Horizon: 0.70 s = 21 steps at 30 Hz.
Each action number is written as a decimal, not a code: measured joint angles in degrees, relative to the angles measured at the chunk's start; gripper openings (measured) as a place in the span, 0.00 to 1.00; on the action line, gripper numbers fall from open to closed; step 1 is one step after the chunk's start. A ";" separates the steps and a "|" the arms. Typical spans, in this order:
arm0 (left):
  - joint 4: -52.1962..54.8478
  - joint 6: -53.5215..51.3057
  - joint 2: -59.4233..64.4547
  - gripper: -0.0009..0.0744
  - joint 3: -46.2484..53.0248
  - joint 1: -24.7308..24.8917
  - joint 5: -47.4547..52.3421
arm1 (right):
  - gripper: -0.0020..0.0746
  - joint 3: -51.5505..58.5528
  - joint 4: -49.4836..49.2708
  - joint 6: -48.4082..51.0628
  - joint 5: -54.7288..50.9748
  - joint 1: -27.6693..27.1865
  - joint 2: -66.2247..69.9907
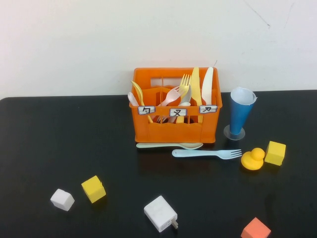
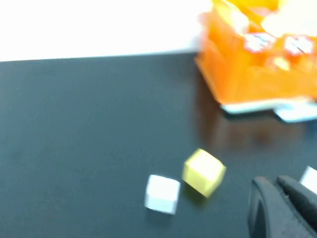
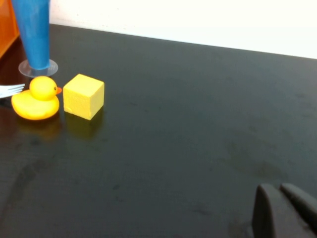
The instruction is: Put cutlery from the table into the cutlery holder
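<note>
The orange cutlery holder (image 1: 176,130) stands at the middle back of the table with several pastel pieces upright in it. A mint-green spoon (image 1: 168,146) lies flat along its front foot. A light blue fork (image 1: 205,153) lies just in front of it, tines to the right. No pale yellow spoon shows on the table. In the left wrist view the holder (image 2: 257,79), spoon (image 2: 255,107) and fork (image 2: 297,115) appear blurred. My left gripper (image 2: 281,196) is shut and empty, well short of them. My right gripper (image 3: 281,201) is shut and empty over bare table; fork tines (image 3: 10,90) show far off.
A blue cone cup (image 1: 240,111) stands right of the holder. A yellow duck (image 1: 253,159) and a yellow cube (image 1: 275,152) lie by the fork's tines. A yellow cube (image 1: 93,189), white cube (image 1: 62,199), white charger (image 1: 160,213) and orange cube (image 1: 255,230) lie near the front.
</note>
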<state>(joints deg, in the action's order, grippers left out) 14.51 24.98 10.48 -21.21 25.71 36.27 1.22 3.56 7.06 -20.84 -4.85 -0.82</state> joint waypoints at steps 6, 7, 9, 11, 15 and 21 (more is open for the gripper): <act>-2.45 1.19 -10.44 0.01 10.86 -13.43 -10.12 | 0.02 0.00 0.00 0.00 0.00 0.00 0.00; -3.54 0.73 -10.88 0.01 12.20 -15.21 -10.72 | 0.02 0.00 0.00 0.00 0.00 0.00 0.00; -6.27 -1.72 -11.10 0.01 14.02 -18.24 -11.57 | 0.02 0.00 0.00 0.00 0.00 0.00 0.00; -9.81 -6.60 -11.10 0.01 15.46 -21.22 -12.03 | 0.02 0.00 0.00 0.00 0.00 0.00 0.00; -14.51 -16.03 -11.10 0.01 18.94 -25.14 -13.19 | 0.02 0.00 0.00 0.00 0.00 0.00 0.00; -19.60 -19.32 -11.19 0.01 22.19 -26.93 -15.91 | 0.02 0.00 0.00 0.00 0.00 0.00 0.00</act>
<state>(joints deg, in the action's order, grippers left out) -5.09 5.66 -0.71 0.98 -1.22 20.36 1.22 3.56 7.06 -20.84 -4.85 -0.82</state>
